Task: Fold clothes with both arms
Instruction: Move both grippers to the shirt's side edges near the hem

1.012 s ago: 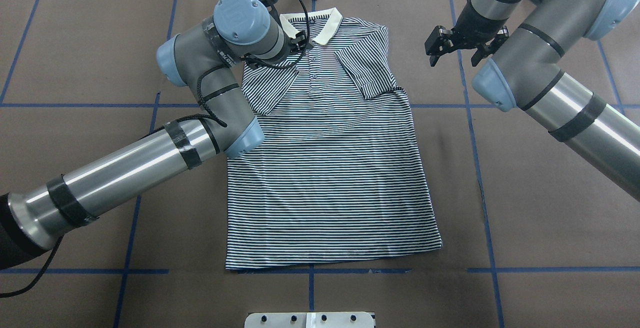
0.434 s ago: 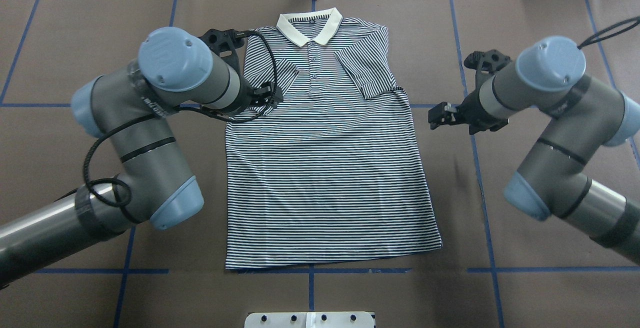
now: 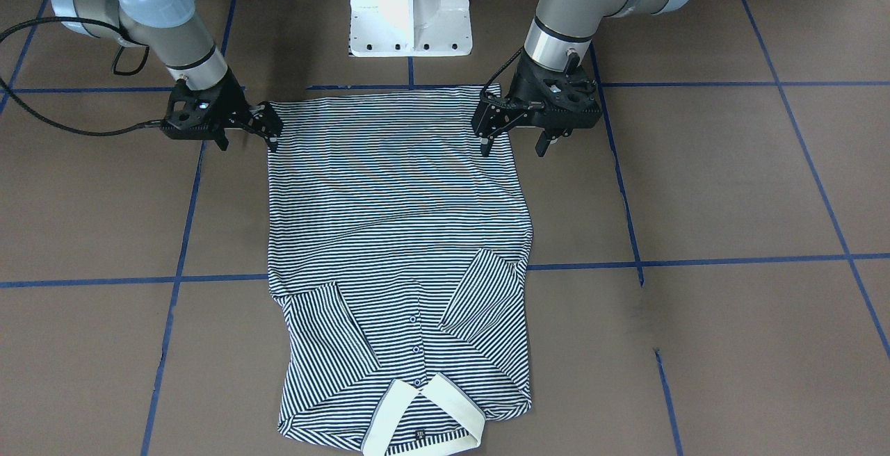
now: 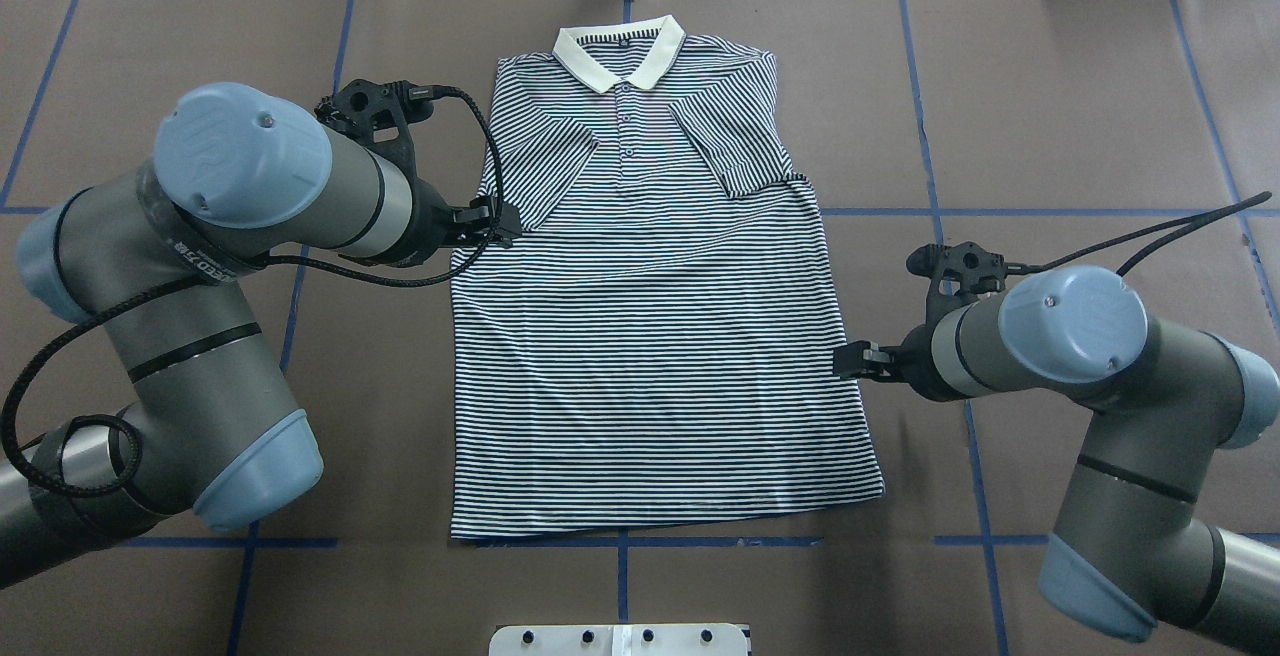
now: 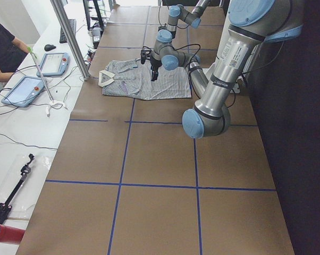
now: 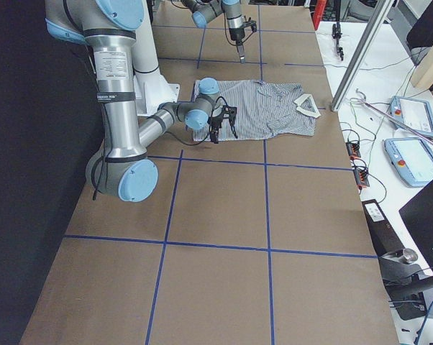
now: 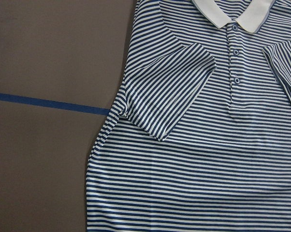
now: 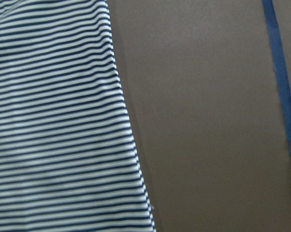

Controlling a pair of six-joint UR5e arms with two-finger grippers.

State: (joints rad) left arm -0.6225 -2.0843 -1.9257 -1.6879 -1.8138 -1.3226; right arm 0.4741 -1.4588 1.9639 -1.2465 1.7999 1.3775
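The striped polo shirt (image 4: pixel 650 336) lies flat and face up on the brown table, collar (image 4: pixel 620 51) at the far side and hem toward the robot. Both short sleeves are folded in onto the chest. It also shows in the front view (image 3: pixel 396 220) and both wrist views (image 7: pixel 208 145) (image 8: pixel 53 121). My left gripper (image 3: pixel 513 144) is open and empty, held above the shirt's left edge (image 4: pixel 500 221). My right gripper (image 3: pixel 247 142) is open and empty, above the shirt's right edge (image 4: pixel 845 361). The right wrist view shows the right side seam.
The white pedestal base (image 3: pixel 410 11) stands just behind the hem. Blue tape lines (image 4: pixel 940 211) grid the brown table cover. A white side bench with tablets (image 5: pixel 24 90) and a metal post (image 5: pixel 69 37) runs along the far side beyond the collar.
Both arms have swung from the collar end toward the robot's side. The left gripper left the collar area for the left sleeve edge. The right one came down along the right edge. The shirt has not moved.
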